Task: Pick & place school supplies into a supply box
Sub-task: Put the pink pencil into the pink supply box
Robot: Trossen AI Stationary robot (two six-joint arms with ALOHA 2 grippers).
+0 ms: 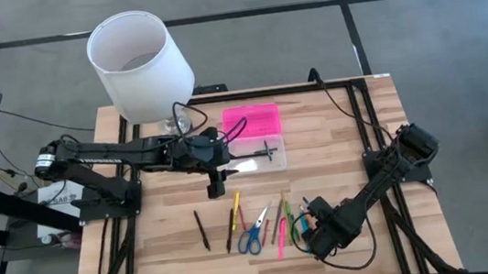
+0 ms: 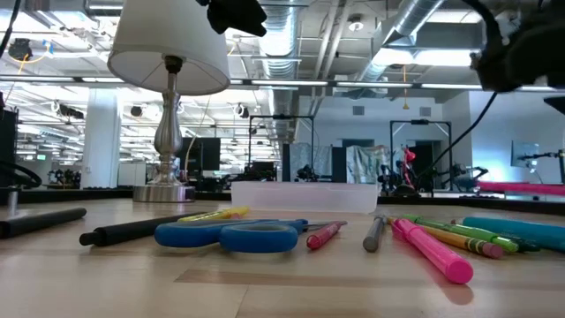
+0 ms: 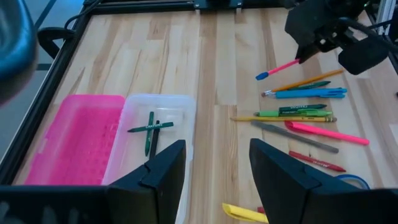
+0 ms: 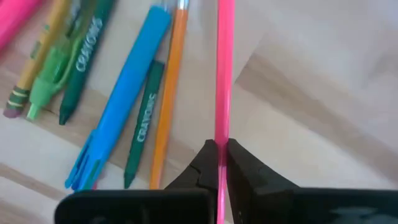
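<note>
The supply box lies open at the table's far middle. Its pink lid (image 1: 251,118) is folded back and its clear base (image 3: 155,121) holds two green crayons (image 3: 150,129). My left gripper (image 3: 217,155) hovers open just beside the base, on its near side, with nothing between its fingers. The loose school supplies lie in a row near the front edge: blue scissors (image 1: 254,237), a blue marker (image 3: 311,93), a pink marker (image 3: 326,132) and pencils. At the right end of that row my right gripper (image 1: 312,224) is shut on a thin pink pen (image 3: 280,67). My right gripper pinches the thin pink pen's shaft (image 4: 222,134) between its two fingertips. The fingers come from above, pointing down, and lie across the pen. The pen is lifted clear of the table, and its blue-tipped end (image 3: 262,76) sticks out sideways from the fingers.
A lamp with a white shade (image 1: 139,61) stands at the far left, right beside the left arm. A black pen (image 1: 201,229) lies apart at the row's left end. Black frame rails run along the table's left and right edges.
</note>
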